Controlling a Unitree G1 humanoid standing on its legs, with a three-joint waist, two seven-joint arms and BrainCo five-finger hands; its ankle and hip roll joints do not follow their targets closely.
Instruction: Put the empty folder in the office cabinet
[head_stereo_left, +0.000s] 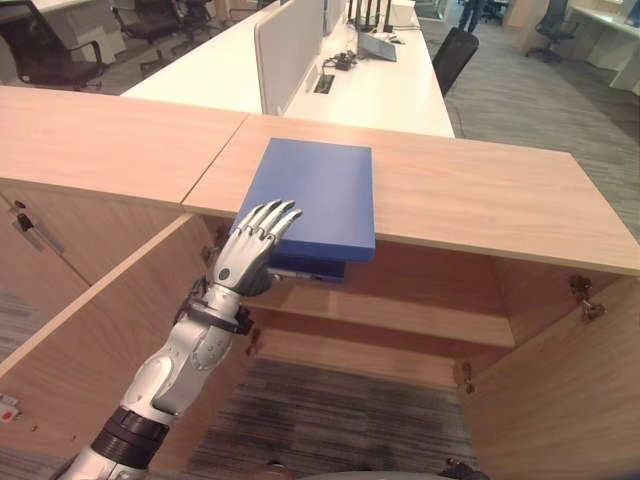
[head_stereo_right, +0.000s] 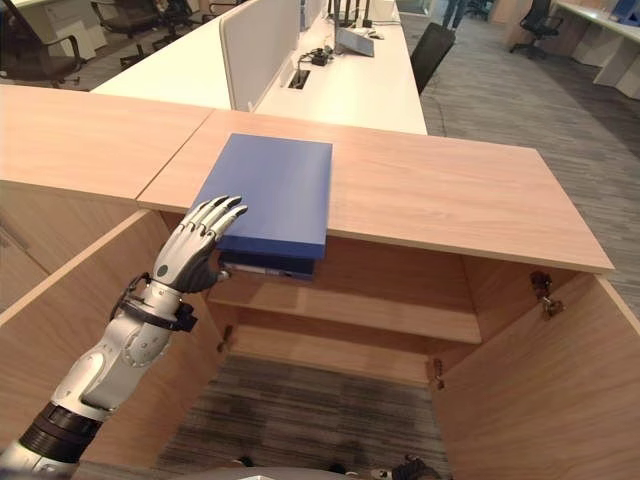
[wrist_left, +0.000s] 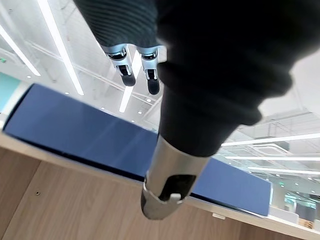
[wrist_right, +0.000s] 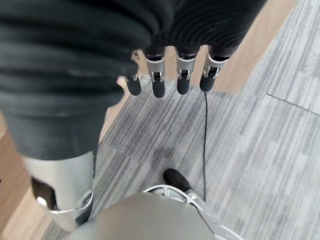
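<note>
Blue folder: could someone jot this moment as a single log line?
blue folder: on cabinet top, overhanging front edge | left hand: open, fingers just off folder's near corner | right hand: open, idle | shelf: another blue folder

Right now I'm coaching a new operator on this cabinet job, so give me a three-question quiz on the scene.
1. True or false: the flat blue folder lies wholly inside the light wooden cabinet.
2. Which hand is at the folder's near edge? A) left hand B) right hand
3. Fill in: the folder's near end juts past the cabinet top's front ____.

Key:
1. False; it lies on the cabinet top.
2. A; its straight fingers hover clear of the cover.
3. Edge.
</note>
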